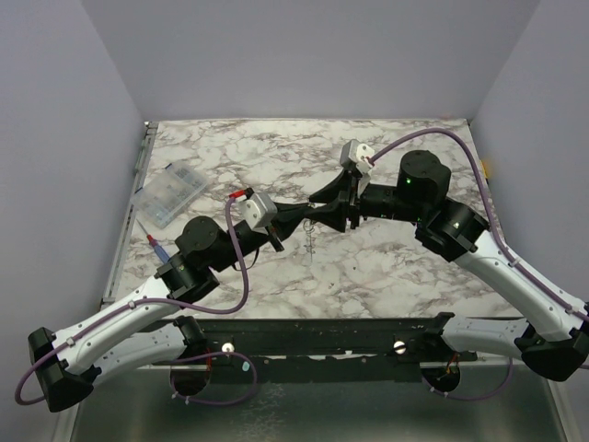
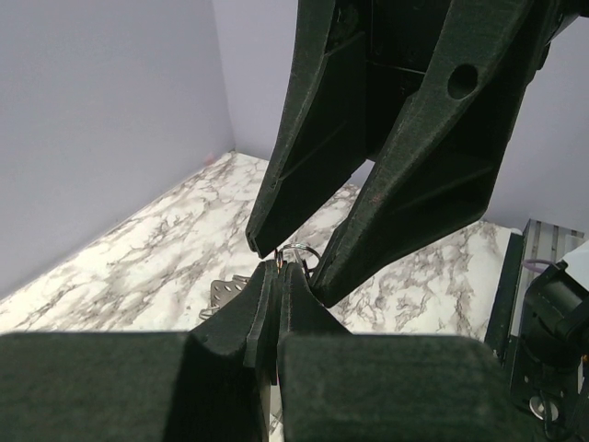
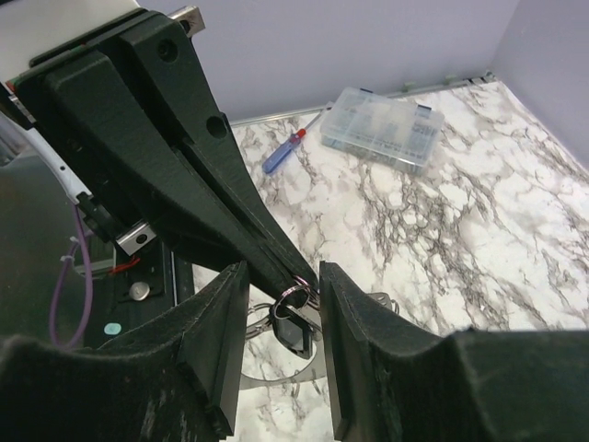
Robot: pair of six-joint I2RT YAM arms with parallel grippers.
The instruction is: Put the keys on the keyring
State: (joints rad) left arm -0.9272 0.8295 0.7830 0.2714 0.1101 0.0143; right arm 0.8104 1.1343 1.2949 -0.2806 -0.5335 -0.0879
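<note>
Seen from above, the left gripper [image 1: 307, 219] and the right gripper [image 1: 318, 211] meet tip to tip over the middle of the marble tabletop [image 1: 405, 276], with a clear plastic box [image 1: 173, 195] lying near its left edge. The left wrist camera shows the left jaws pressed shut on the thin silvery keyring [image 2: 304, 251], held clear of the tabletop, while the right jaws stand part-open on either side of it. From the right wrist, the keyring sits between the right fingers [image 3: 359, 331], which grip nothing. The small dark key [image 3: 293, 333] hangs just beneath it, though whether it is threaded on cannot be told.
</note>
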